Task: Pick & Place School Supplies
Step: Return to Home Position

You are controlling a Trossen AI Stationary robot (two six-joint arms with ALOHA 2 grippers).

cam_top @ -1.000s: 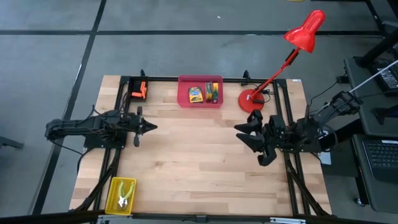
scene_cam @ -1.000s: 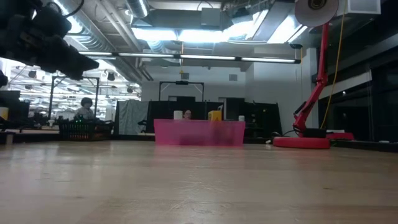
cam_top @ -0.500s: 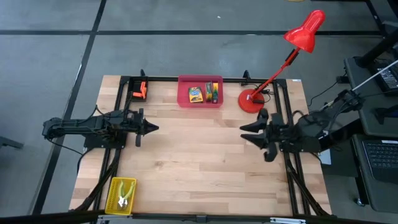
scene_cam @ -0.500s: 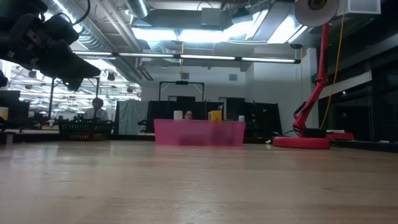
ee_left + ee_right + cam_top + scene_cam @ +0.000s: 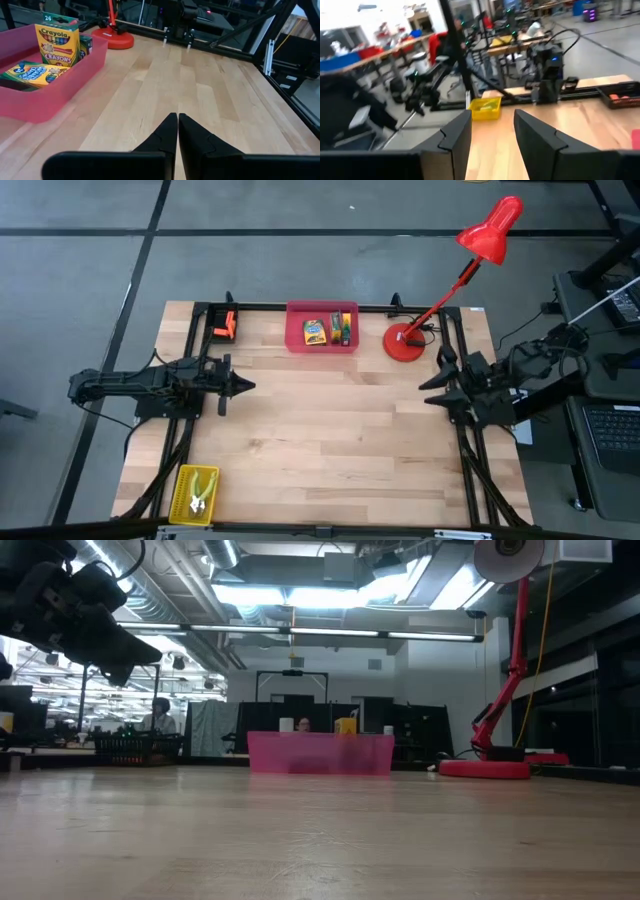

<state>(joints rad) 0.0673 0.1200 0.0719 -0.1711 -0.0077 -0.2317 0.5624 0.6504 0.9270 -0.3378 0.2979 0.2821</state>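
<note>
Presently, the dark left gripper point(image 5: 177, 116), fingers together and empty, hangs over the light wooden table point(image 5: 320, 440), the dark right gripper point(image 5: 492, 117) parted and empty near its right edge, and yellow-and-green crayon boxes point(image 5: 315, 331) lie in the pink plastic tray point(image 5: 322, 347).

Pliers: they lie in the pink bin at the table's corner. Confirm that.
Wrong colour: the pliers lie in a yellow bin, not a pink one, as the high view shows. It does stand at a corner of the table.

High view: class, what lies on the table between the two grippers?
Nothing: bare wooden table separates the left gripper from the right gripper, seen in the high view.
</note>
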